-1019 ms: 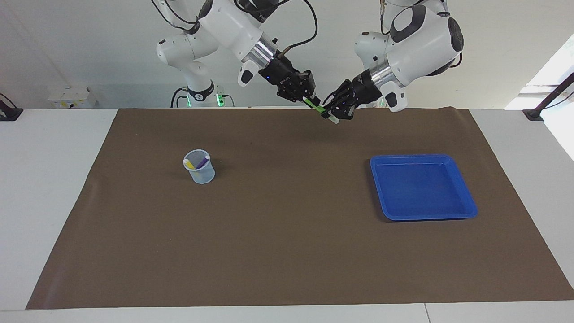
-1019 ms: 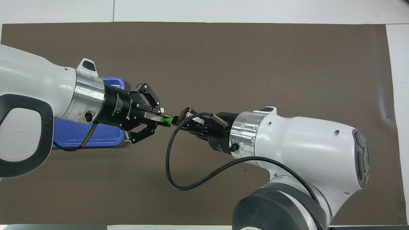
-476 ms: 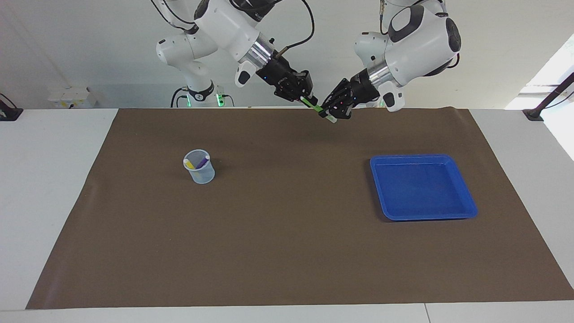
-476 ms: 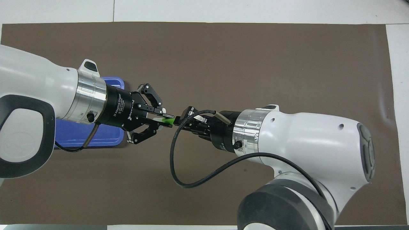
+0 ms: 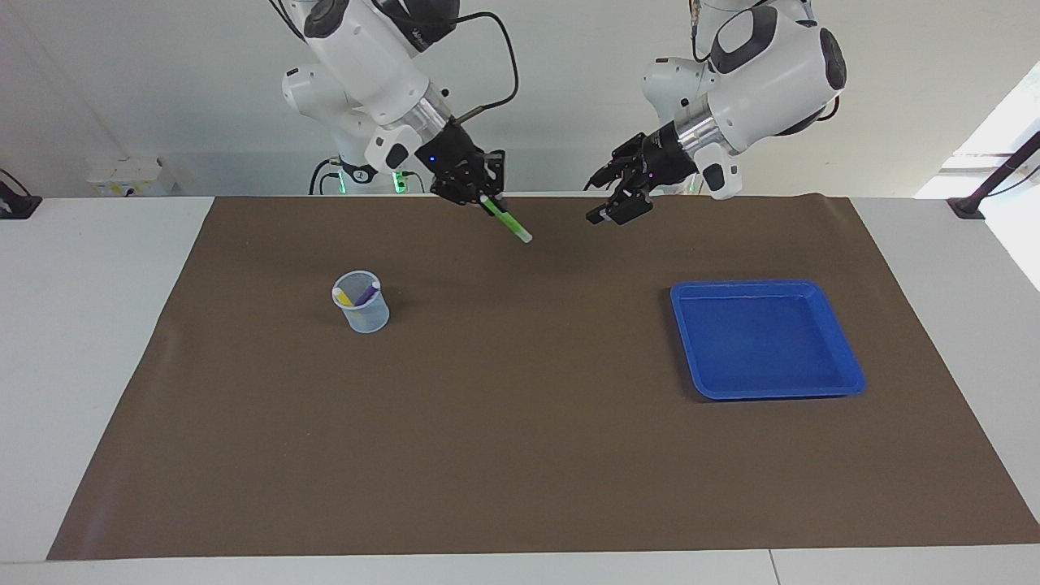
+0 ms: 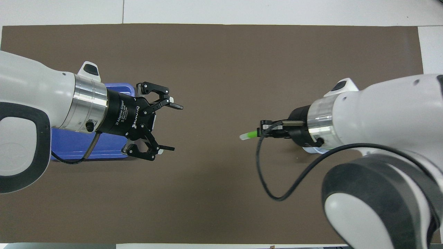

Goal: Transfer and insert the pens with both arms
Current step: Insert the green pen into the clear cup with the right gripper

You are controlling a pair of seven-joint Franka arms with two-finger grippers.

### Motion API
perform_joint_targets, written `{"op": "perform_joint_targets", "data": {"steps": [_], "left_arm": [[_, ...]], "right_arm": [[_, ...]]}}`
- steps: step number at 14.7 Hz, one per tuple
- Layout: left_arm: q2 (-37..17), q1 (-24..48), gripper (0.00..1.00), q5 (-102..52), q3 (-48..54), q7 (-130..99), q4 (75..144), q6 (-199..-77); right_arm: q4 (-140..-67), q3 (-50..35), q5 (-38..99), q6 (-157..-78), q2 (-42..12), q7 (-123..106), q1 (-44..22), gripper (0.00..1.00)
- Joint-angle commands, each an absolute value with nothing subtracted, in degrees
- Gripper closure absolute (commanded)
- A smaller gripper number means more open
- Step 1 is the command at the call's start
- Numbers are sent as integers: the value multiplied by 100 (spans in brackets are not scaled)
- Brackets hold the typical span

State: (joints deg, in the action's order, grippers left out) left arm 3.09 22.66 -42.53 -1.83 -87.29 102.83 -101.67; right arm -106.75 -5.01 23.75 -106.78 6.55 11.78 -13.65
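My right gripper (image 5: 485, 193) is shut on the green pen (image 5: 507, 221) and holds it in the air over the brown mat. The pen's pale end points down and toward the left arm's side. In the overhead view the green pen (image 6: 249, 135) sticks out of the right gripper (image 6: 263, 128). My left gripper (image 5: 604, 197) is open and empty in the air, a short way from the pen; it also shows in the overhead view (image 6: 175, 128). The yellow pen (image 5: 344, 297) and the purple pen (image 5: 367, 291) stand in a clear cup (image 5: 361, 305).
A blue tray (image 5: 837, 357) lies on the brown mat (image 5: 520, 439) toward the left arm's end; in the overhead view the tray (image 6: 86, 148) is partly under the left arm. The cup stands toward the right arm's end.
Both grippers held the green pen between them. The left gripper has opened and let go. The right gripper has pulled away toward its own end with the pen.
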Motion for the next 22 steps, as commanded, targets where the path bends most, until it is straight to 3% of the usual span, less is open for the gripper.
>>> {"op": "perform_joint_targets", "data": {"steps": [1,6,16,17,19,22], "left_arm": [[466,2127,0,-4193,-193,-8430,10485,-10231],[431,2100,0,-3561,-176,-7946,10406,-10248],[387,2074,0,-2543,-202,-7007,10283,-10134],[404,2039,0,-2331,-202,-6770,10292,-10055],[396,1785,0,-1892,-193,-5972,10257,-9784],[396,1512,0,-1093,-246,-4287,10012,-9310]], "right_arm": [[-10590,-545,1759,-10108,676,-688,-460,100],[-11424,-554,292,-10343,1028,-1581,-290,100],[-12436,-554,-70,-11311,853,-2022,-149,99],[-12471,-554,-53,-11312,853,-2021,-149,86],[-12428,-554,-53,-11303,844,-1926,-149,0],[-12087,-554,-35,-11224,844,-1828,-141,0]]}}
